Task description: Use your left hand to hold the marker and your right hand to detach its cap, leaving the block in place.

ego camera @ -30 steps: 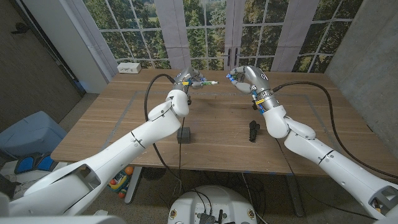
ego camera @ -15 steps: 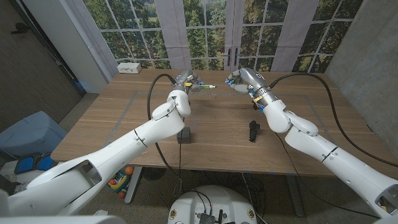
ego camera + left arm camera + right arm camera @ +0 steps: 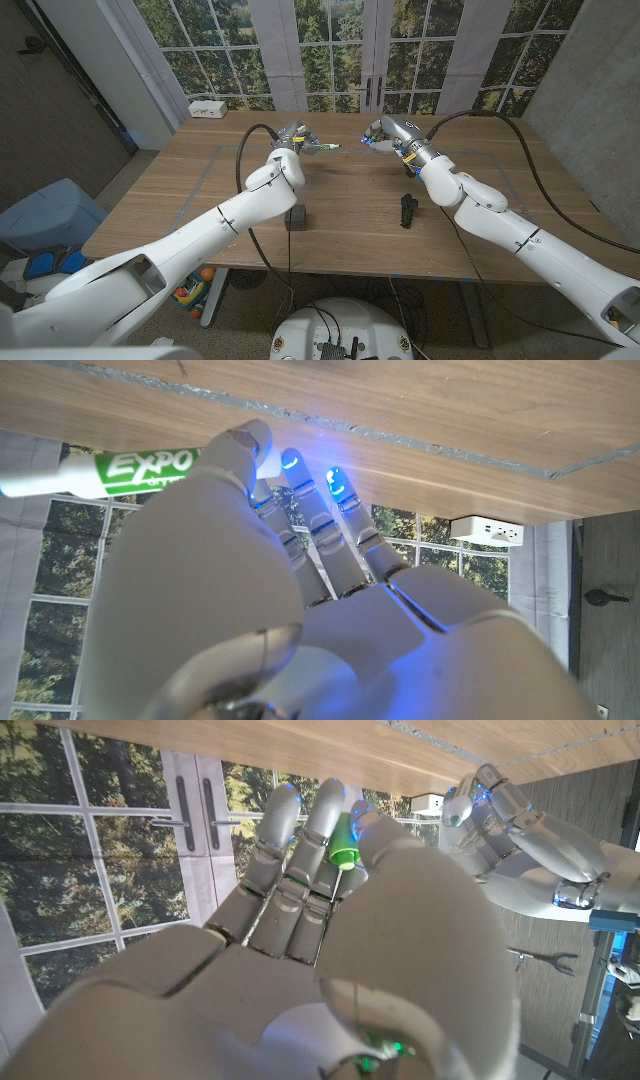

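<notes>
Up at twelve o'clock on the table [image 3: 340, 205], the marker [image 3: 322, 148] is a white barrel with green EXPO lettering, uncapped end aimed toward three o'clock. The left hand [image 3: 292, 136] grips it, thumb and fingertips pinching the barrel, held above the wood. Just apart at three o'clock, the right hand [image 3: 385, 131] pinches the green cap [image 3: 343, 846] in curled fingers. The dark block [image 3: 296, 216] sits near six o'clock.
</notes>
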Motion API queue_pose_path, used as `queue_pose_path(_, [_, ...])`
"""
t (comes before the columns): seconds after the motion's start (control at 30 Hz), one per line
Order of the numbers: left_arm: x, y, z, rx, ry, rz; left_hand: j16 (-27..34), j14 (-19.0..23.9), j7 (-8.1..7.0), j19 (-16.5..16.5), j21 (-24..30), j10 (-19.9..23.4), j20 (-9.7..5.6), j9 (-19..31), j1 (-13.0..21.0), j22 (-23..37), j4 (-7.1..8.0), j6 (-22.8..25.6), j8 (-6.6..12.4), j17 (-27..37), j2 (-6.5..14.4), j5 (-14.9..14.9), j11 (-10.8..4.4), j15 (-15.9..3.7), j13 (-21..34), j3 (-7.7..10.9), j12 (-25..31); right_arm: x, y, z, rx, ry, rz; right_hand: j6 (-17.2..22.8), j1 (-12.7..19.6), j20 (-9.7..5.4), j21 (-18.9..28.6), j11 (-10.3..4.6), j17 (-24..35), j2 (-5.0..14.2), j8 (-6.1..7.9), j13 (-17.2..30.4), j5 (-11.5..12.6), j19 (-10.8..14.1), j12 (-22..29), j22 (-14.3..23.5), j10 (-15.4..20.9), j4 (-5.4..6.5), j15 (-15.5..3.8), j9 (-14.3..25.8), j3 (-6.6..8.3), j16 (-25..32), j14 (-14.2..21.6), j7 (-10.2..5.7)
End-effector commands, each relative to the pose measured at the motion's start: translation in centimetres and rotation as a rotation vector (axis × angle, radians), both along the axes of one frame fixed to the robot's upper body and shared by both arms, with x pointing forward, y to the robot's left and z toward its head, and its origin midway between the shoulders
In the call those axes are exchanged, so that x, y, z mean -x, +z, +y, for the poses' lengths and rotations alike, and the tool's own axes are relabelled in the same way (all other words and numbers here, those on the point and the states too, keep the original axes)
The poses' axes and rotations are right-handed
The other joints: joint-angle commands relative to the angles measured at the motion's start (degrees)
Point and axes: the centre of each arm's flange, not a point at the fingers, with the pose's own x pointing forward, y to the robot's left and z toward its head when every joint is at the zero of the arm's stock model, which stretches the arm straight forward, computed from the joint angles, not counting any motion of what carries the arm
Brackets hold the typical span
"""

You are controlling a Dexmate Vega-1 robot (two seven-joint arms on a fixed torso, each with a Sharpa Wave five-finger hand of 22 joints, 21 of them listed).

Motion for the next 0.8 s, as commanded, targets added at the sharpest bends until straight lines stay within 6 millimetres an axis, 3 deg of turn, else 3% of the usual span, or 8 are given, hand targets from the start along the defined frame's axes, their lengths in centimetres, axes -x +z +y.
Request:
queue_pose_path(0.03, [-1.6, -0.9, 1.2, 0.03, 0.022, 0.075, -0.24, 0.03, 4.1, 1.72, 0.9, 11.77, -4.98, 0.25, -1.01, 0.06, -0.07, 3.35, -0.19, -0.06, 1.77, -0.58, -0.08, -5.87, 13.72, -0.42, 0.05, -1.9, -0.4, 0.3, 0.036, -0.048, 0.075, -0.06, 0.98, -8.38, 0.0, 0.08, 0.3, 1.23, 0.05, 0.22, -0.16, -0.09, -0.03, 0.23, 0.17, 0.14, -0.67, 0.22, 0.41, 0.28, 0.23, -0.12])
queue_pose_path(0.8, [-3.1, -1.7, 1.8, -0.002, 0.075, 0.142, -0.62, 0.37, 4.19, 2.16, 1.56, 11.23, -5.27, 0.73, -0.68, -0.24, -0.11, 2.84, -0.71, -0.57, 2.17, -2.07, 0.01, -5.85, 13.7, -0.7, -0.49, -5.0, -1.8, 1.1, 0.075, -0.092, 0.141, -0.04, 0.78, -8.37, -0.1, 0.09, 0.96, 1.33, -0.06, 0.46, -0.32, -0.07, -0.37, 0.29, 0.32, 0.18, -0.58, 0.18, 0.57, 0.42, 0.2, -0.17])
